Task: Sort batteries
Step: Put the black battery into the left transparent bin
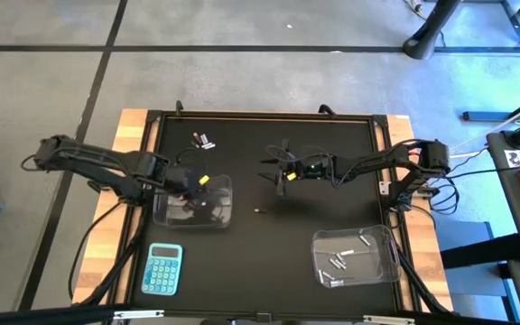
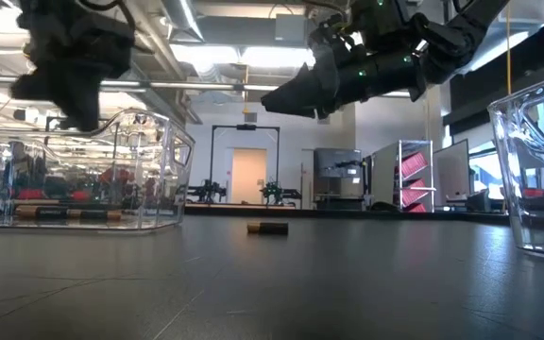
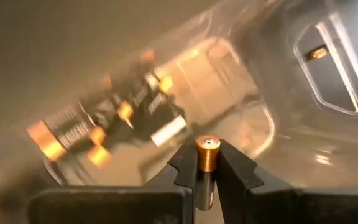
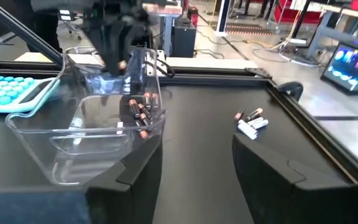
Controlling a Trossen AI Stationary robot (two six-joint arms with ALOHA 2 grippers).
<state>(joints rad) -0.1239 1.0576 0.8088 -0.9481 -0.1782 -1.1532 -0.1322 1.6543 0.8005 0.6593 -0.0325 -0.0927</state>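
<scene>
On the high view's left, the left gripper [image 1: 190,183] hangs over the clear tub [image 1: 227,219] at about nine o'clock on the black mat [image 1: 269,253]. Its fingers are clamped on a copper-topped battery [image 3: 207,157], which stands upright between them in the left wrist view. Inside that tub lie several dark batteries with orange ends [image 4: 140,111] — blurred through the left wrist camera, clearer from the right wrist. The blue calculator [image 1: 162,269] sits at about seven o'clock, just beside the tub's near corner.

A small mixed pile of loose batteries [image 1: 204,140] rests at about eleven o'clock, well apart from both tubs; the right wrist view shows white and dark ones together there [image 4: 251,122].

Near the mat's centre a single dark battery [image 1: 260,210] lies on its side by itself, also seen at table level [image 2: 266,228].

The right gripper [image 1: 281,174] hovers above the mat just past centre toward twelve o'clock — fingers spread apart, nothing between them.

At about four o'clock stands a second clear tub [image 1: 388,271] holding silvery-white batteries [image 1: 336,264] scattered across its floor.
</scene>
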